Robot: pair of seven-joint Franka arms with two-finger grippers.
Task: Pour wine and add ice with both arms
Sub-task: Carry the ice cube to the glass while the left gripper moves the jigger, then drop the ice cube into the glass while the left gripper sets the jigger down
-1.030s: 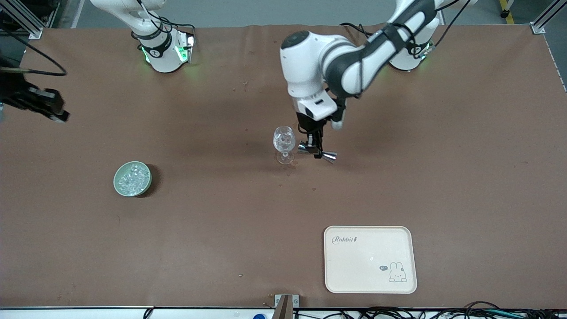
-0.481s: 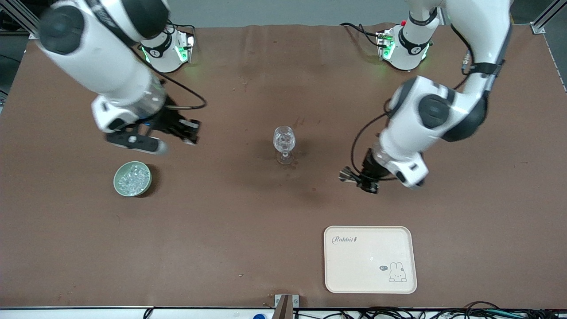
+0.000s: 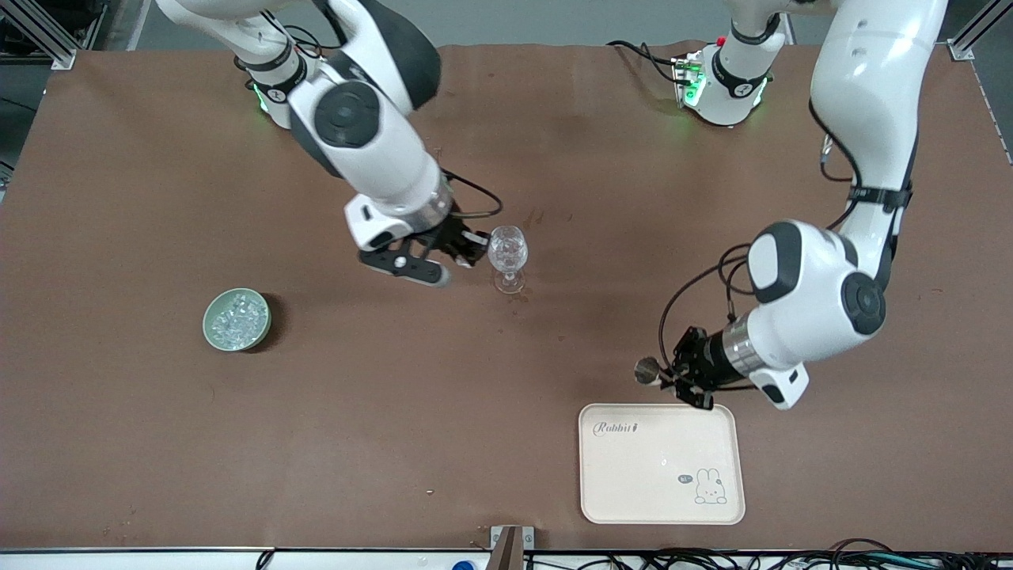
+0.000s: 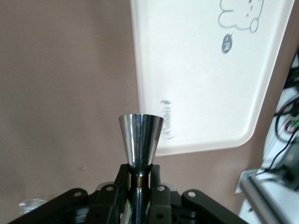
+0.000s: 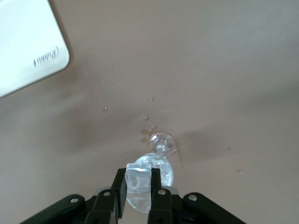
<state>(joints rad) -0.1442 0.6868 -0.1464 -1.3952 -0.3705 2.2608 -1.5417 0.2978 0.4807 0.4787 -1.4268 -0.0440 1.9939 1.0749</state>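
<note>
A: Front view: right gripper (image 3: pixel 467 255) sits just beside the bowl of the wine glass (image 3: pixel 507 252), but well above rim height. Jaws are closed narrow on one ice cube (image 5: pixel 138 180); the right wrist view shows it clamped between the two fingers, with the glass directly below.

B: Where's the rest of the ice?

A: In the green bowl (image 3: pixel 209 324), toward the right arm's end of the table, well apart from the glass and a little nearer the front camera.

B: Left arm?

A: Left gripper (image 3: pixel 682 372) hangs by the edge of the cream tray (image 3: pixel 661 507), jaws pinched on the waist of a steel jigger (image 4: pixel 139 138). Looks like it's on its way to park it there.

B: Handling notes on the cube?

A: My read: small, light, hard, slick faces. Flat-to-flat grip across opposite faces is the right hold, and that's what it has. Any skew and it may squirt out.

B: And the glass?

A: Thin, top-heavy on a small foot, so fragile and tippy. A finger nudging the rim could topple it. If it needs holding, take the stem, not the bowl. Drop the cube from low over the opening so it doesn't crack anything.
</note>
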